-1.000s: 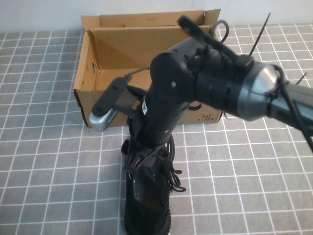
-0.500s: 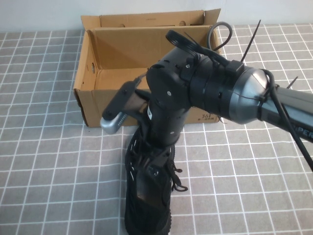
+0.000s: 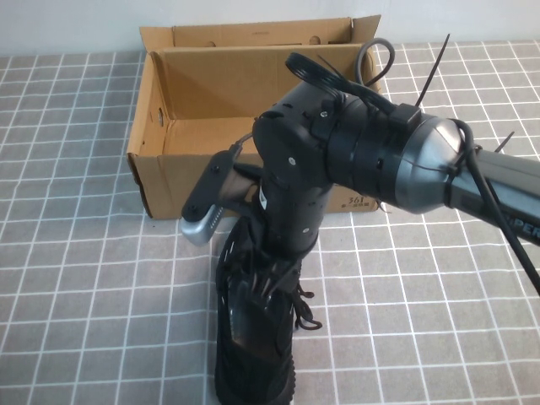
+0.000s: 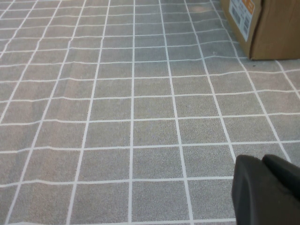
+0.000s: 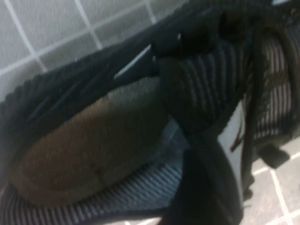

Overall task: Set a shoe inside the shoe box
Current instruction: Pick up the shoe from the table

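Meanwhile, the right gripper [image 3: 257, 283] has come lower than half a second ago and now reaches into the black shoe [image 3: 253, 337], one finger inside the opening over the tan insole [image 5: 70, 154], though whether it is clenched on the collar cannot be told; the shoe lies on the table just in front of the open shoe box [image 3: 169, 181]. The grey cloth [image 4: 140, 117] with its white grid covers the table, where the left gripper [image 4: 265, 190] hangs low with its dark fingertips pressed together, well clear of the shoe. A small dark "361" [image 3: 357, 202] is printed near the box's front corner, and an orange-and-white label [image 4: 241, 11] on its side is too small to read.

Grey tablecloth [image 3: 84, 278] with a white grid pattern.
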